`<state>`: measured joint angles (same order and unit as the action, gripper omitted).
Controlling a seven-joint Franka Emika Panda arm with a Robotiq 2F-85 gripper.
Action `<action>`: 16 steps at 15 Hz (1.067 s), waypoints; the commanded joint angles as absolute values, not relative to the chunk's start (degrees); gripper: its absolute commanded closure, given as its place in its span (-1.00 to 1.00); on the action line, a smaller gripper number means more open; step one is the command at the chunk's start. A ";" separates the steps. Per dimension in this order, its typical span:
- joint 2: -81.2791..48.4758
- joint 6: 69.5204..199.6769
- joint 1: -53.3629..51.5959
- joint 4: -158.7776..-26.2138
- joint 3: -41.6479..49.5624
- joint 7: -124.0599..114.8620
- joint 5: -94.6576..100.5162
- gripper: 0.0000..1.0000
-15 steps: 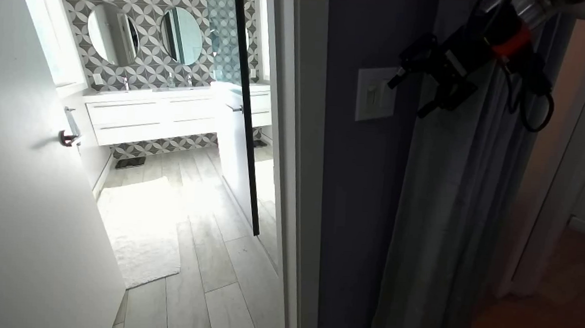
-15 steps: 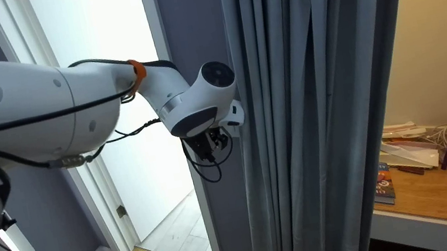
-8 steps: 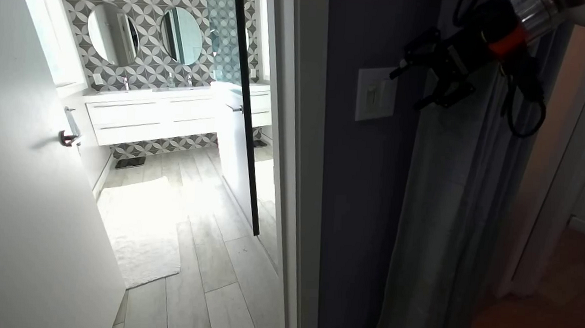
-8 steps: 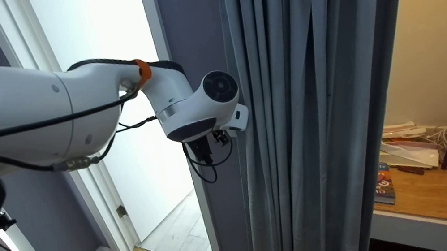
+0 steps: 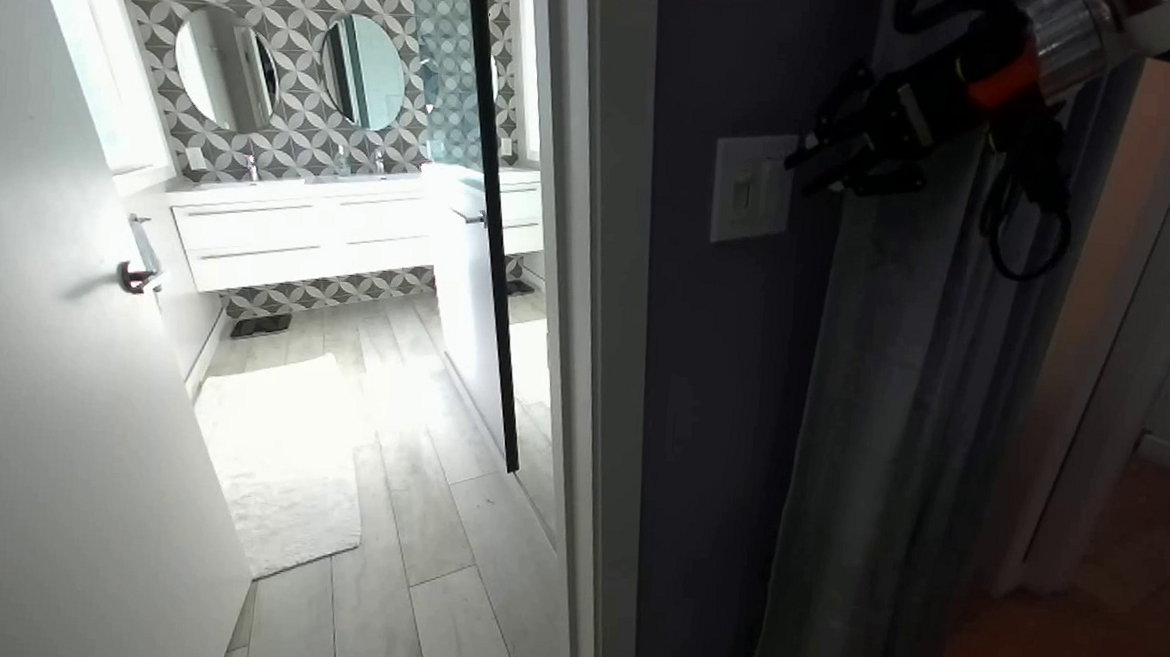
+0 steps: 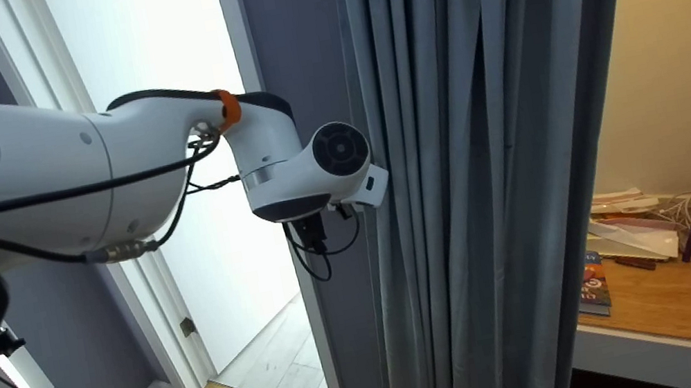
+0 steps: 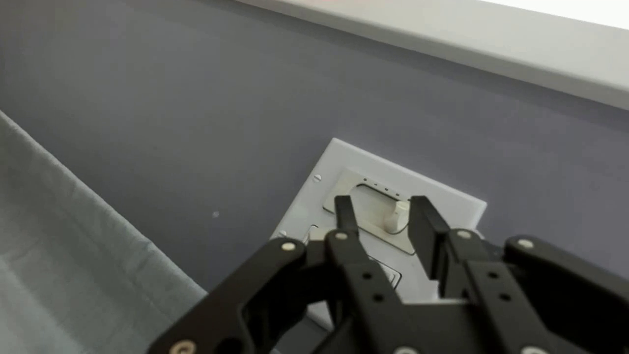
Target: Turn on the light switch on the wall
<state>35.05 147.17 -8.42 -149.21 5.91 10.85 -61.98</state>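
Observation:
The light switch (image 7: 368,201) is an off-white plate on the dark grey-purple wall (image 7: 172,123), tilted in the wrist view. Its upper slot has a small pale knob (image 7: 397,219) at the right end, near my right finger (image 7: 425,236). Lower rocker parts are partly covered by my left finger. My gripper (image 7: 382,201) stands partly open, fingertips apart, over the plate; I cannot tell whether they touch it. In an exterior view the gripper (image 5: 805,173) is at the right edge of the light switch (image 5: 747,192). Elsewhere the arm's wrist (image 6: 307,172) hides the fingers.
A grey-blue curtain (image 6: 459,203) hangs right beside the switch, close to the wrist. A pale door frame (image 5: 605,320) edges the wall on the opposite side, with a white door (image 5: 64,341) beyond. Cables loop under the wrist. A cluttered desk (image 6: 686,298) stands past the curtain.
The fingers have come much closer together. The wrist has turned and sunk slightly, with the fingertips still near the plate's right edge. The switch looks the same.

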 commanded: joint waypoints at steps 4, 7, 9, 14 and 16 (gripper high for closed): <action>35.47 153.34 -10.23 -149.68 5.50 14.33 -71.17 1.00; 34.95 155.05 -11.07 -149.03 5.58 15.45 -73.85 1.00; 34.60 155.60 -11.65 -148.65 5.63 16.23 -75.27 1.00; 33.43 157.60 -12.35 -147.70 5.52 17.92 -77.61 1.00; 32.76 158.44 -12.42 -147.08 5.52 18.44 -78.10 1.00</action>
<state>34.64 156.21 -11.47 -148.94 5.40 16.07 -75.14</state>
